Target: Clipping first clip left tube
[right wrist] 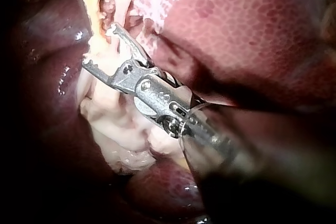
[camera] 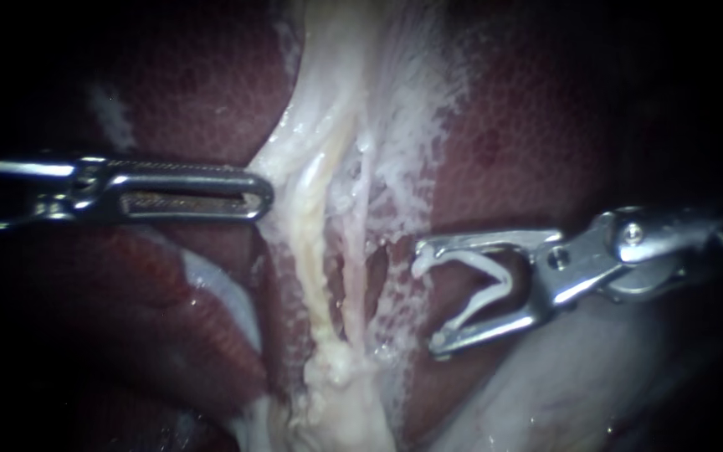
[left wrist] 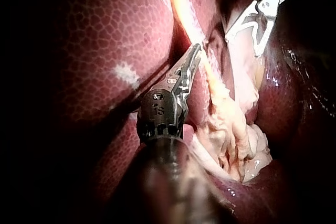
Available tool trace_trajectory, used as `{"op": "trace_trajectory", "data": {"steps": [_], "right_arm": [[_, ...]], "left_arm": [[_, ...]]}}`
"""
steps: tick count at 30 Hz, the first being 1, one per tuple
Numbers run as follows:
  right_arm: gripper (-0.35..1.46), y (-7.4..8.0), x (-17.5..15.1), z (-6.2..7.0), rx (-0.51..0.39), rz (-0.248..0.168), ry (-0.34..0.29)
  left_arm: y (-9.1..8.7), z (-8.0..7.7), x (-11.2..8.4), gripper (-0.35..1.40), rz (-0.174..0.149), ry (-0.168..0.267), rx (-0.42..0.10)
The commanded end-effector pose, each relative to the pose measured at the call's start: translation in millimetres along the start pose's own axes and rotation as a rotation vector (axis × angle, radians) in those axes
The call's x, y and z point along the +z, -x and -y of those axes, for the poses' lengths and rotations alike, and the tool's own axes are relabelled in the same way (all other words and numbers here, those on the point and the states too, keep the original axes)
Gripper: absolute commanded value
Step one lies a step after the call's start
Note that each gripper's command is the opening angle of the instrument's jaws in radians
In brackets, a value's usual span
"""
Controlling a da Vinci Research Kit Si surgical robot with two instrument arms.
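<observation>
Two pale tubes run down the middle between dark red liver lobes: the thicker yellowish left tube (camera: pixel 318 251) and a thinner right tube (camera: pixel 363 243). My left instrument (camera: pixel 263 197) comes in level from the left, its jaws shut on the pale tissue's edge (camera: pixel 282 180) just left of the tubes; its jaws (left wrist: pixel 195 51) also show in the left wrist view. My right instrument (camera: pixel 427 297) stands right of both tubes, its jaws wide apart and holding an open white clip (camera: pixel 483 285). The clip is around neither tube. My right instrument (right wrist: pixel 97 45) also shows beside pale tissue.
Liver (camera: pixel 186 92) lies left and right of the tubes. A small dark window (camera: pixel 378 259) opens in the frayed white tissue by the right tube. Smooth pale tissue (camera: pixel 562 377) lies under the right instrument. My right instrument (left wrist: pixel 242 45) hangs ahead of the left one.
</observation>
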Motion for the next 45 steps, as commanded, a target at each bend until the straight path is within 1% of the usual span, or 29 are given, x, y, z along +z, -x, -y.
{"op": "trace_trajectory", "data": {"steps": [1,6,10,16,19,22,27,35,40,41,43,45], "right_arm": [[0.6,0.4,0.6,0.0,0.001,0.002,-0.004],[0.6,2.1,3.1,0.0,0.015,0.006,-0.015],[0.6,3.0,4.5,-0.3,0.025,0.009,-0.017],[0.6,4.1,6.5,-0.8,0.03,0.013,-0.027],[0.6,4.4,7.3,-0.9,0.036,0.015,-0.031],[0.6,4.3,8.1,-1.1,0.035,0.015,-0.029],[0.6,3.8,9.4,-1.6,0.037,0.015,-0.024],[0.6,3.0,10.7,-1.8,0.042,0.016,-0.025],[0.6,2.7,11.2,-1.6,0.052,0.016,-0.037],[0.6,2.6,11.2,-1.4,0.056,0.016,-0.048],[0.59,2.5,11.2,-1.2,0.065,0.019,-0.095],[0.59,2.4,11.2,-0.9,0.075,0.021,-0.122]], "left_arm": [[0.0,0.2,0.0,-0.35,0.001,0.002,0.001],[0.1,0.7,-0.2,-0.35,0.001,0.003,0.0],[0.1,0.8,-0.2,-0.35,0.002,0.004,0.0],[0.2,1.1,-0.3,-0.35,0.002,0.005,0.005],[0.2,1.2,-0.3,-0.35,0.002,0.005,0.005],[0.1,1.2,-0.3,-0.35,0.002,0.005,0.005],[0.1,1.2,-0.3,-0.35,0.002,0.006,0.006],[0.0,1.2,-0.1,-0.35,0.003,0.007,0.006],[-0.1,1.1,-0.1,-0.35,0.002,0.006,0.007],[-0.1,1.1,-0.1,-0.35,0.002,0.006,0.007],[-0.1,1.0,-0.1,-0.35,0.002,0.006,0.007],[-0.1,1.0,0.0,-0.35,0.002,0.006,0.007]]}}
